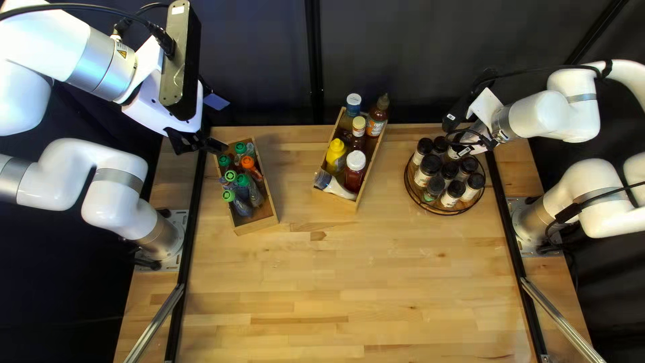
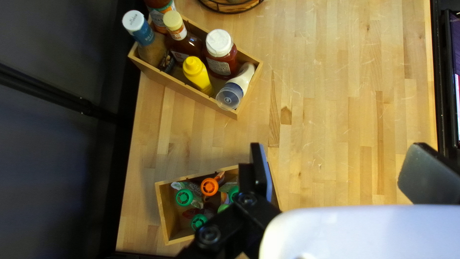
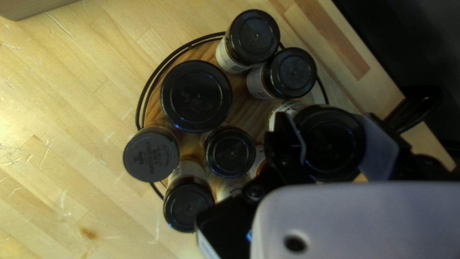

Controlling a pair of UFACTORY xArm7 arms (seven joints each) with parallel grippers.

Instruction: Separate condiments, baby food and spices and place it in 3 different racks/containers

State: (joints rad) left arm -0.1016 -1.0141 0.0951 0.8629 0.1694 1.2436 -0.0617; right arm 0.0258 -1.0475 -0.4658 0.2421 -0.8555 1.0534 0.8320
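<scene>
Left arm (image 1: 111, 64), raised at the top left view's left, is nearest the camera; its gripper (image 2: 338, 158) has the fingers spread wide with nothing between them; probably parked high so as not to disturb the packed boxes.

Right gripper (image 3: 330, 139) has its fingers closed on opposite sides of a dark-lidded jar (image 3: 331, 144), at the inner edge of the right arm's side of the round rack (image 3: 242, 108); a grip from above suits this crowd, since there is little room to come in sideways; whether the base bears on the rack, cannot tell.

Sorting, as it lies: spice jars (image 3: 196, 96) in the rack, most of them close together, lids up, presumably to fit all on one round base; pouches (image 1: 240, 205) in the left box (image 1: 259, 228), caps up, bunched so that they prop one another; condiments in the middle box (image 2: 177, 91), with the yellow bottle (image 2: 197, 74) and white-lidded jar (image 2: 220, 52) in its nearer half; the tube (image 2: 244, 76) slants across the near end, cap by the rim, likely because its length does not suit the narrow floor.

Judgement: last spice placement, task near its end; next, make sure the jar is seated, part the fingers slightly, lift straight up; risk is a finger nudging a neighbour or tipping the jar on the wire rim.
</scene>
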